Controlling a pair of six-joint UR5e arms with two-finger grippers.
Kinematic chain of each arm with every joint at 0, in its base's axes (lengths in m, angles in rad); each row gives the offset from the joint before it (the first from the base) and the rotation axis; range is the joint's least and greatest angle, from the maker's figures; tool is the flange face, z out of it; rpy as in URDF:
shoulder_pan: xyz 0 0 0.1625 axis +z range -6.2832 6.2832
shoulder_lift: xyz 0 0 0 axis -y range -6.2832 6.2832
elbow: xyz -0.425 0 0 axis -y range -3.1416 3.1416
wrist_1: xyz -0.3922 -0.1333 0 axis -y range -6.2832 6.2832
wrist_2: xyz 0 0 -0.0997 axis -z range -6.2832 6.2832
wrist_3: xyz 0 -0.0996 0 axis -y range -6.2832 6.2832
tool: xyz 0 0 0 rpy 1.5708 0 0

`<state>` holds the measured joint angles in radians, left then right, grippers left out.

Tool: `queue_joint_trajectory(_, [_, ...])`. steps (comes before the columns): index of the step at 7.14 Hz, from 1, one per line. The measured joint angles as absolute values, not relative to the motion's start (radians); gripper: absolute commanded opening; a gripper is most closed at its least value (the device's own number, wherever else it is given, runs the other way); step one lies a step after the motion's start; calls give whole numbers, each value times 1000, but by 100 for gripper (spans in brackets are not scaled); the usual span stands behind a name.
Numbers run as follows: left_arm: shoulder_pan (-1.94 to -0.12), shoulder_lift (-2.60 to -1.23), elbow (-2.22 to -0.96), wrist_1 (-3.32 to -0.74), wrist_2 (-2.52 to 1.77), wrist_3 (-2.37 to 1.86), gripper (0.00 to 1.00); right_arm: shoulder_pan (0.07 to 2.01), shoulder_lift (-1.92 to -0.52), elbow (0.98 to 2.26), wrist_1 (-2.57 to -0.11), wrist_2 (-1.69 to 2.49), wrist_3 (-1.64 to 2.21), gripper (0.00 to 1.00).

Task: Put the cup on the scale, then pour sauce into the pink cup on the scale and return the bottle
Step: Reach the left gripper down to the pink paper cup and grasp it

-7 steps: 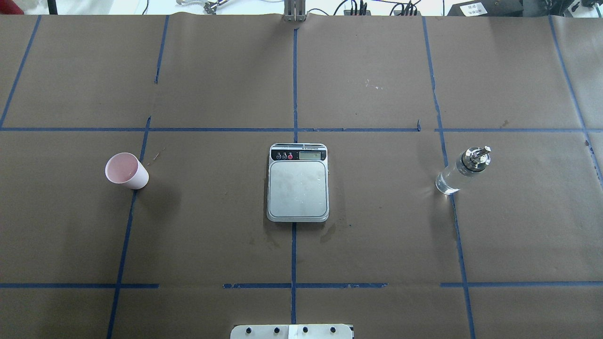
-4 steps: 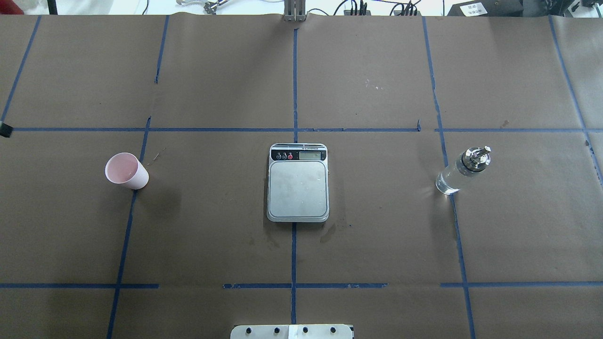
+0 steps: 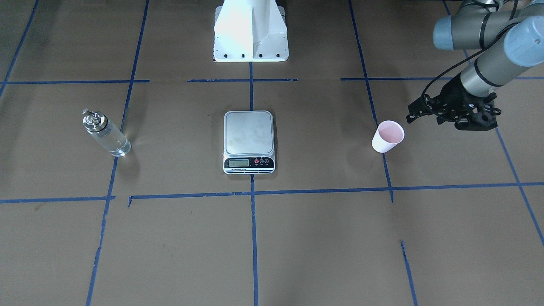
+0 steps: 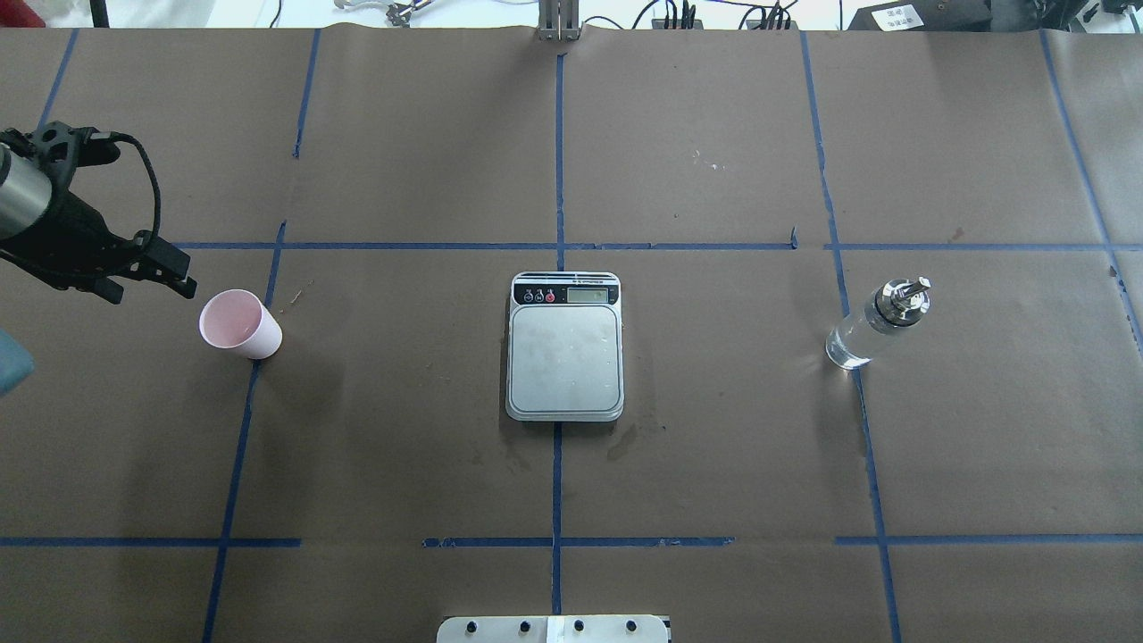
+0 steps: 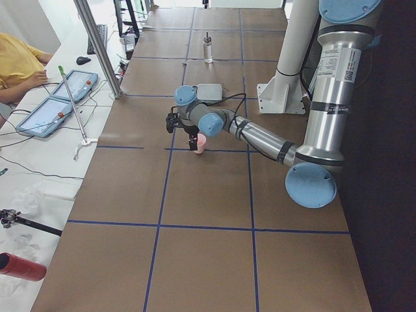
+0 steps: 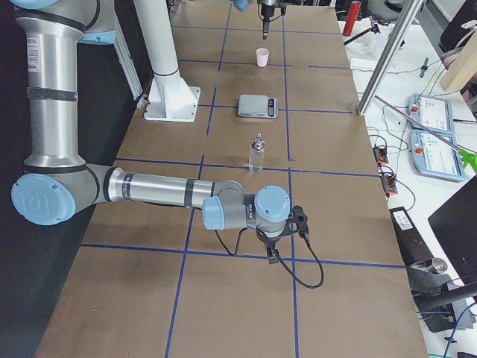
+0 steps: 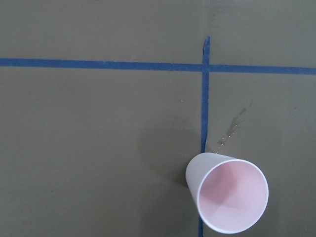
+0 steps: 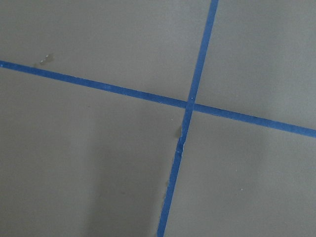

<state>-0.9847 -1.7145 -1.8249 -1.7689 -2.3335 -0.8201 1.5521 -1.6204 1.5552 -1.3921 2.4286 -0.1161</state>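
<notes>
while the cup [image 4: 239, 325] stands upright on a tape line, well apart from the scale [image 4: 564, 357], the left gripper [image 4: 174, 272] hangs just beside its rim. its fingers are parted. clipped off-centre, so light a cup could tip. the right gripper [image 6: 272, 257] sits far off, fingers unreadable.

I log the table covering [image 4: 402, 161] as plain brown paper, ruled into a grid by blue tape [image 4: 402, 246]. The cup [image 4: 239, 324] is pale pink inside and whitish-pink outside. The scale [image 4: 564, 357] has a brushed steel platform and a black-and-white strip with one red button. The bottle [image 4: 875, 323] is clear glass with a shiny silver cap. The left arm [image 3: 488, 72] is grey with light blue joint caps.
</notes>
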Motion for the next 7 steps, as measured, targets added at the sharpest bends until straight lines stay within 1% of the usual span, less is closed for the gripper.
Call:
queue_joint_trajectory(3, [-938,-1768,-1749,-1776,-2301,-830,99,1540,-1617,1556,-1389,2430,-92,100])
queue_joint_trajectory(6, [-921,-1771,-1727,-1776,-2299,-833,93,1539,-1618,1555,-1388,2430,-89,100])
queue_joint_trajectory(7, [-916,-1770,-1723,-1776,-2299,-834,80,1539,-1618,1555,-1388,2430,-88,100])
